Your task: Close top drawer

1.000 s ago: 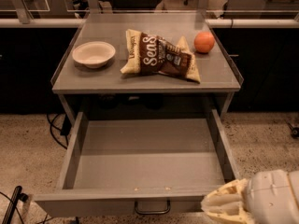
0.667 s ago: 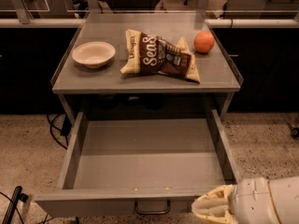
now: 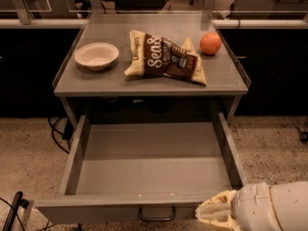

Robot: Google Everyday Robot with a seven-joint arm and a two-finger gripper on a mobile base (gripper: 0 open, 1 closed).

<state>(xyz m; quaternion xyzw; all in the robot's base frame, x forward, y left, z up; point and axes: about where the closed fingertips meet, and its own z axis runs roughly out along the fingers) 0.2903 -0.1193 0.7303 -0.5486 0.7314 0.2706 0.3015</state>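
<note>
The top drawer [image 3: 154,165] is pulled fully out of the grey cabinet and its inside holds nothing. Its front panel [image 3: 96,208] runs along the bottom of the view, with the dark loop handle [image 3: 157,215] at centre. My gripper [image 3: 216,214] is at the bottom right, its cream-coloured tip against the right part of the drawer front, just right of the handle. The white arm body [image 3: 274,207] extends off to the right.
On the cabinet top [image 3: 96,81] sit a white bowl [image 3: 96,55], a brown and cream chip bag [image 3: 166,57] and an orange [image 3: 210,43]. A speckled floor surrounds the cabinet. Black cables [image 3: 57,129] lie on the left.
My gripper has moved left along the drawer front, closer to the handle. The drawer stays open as before.
</note>
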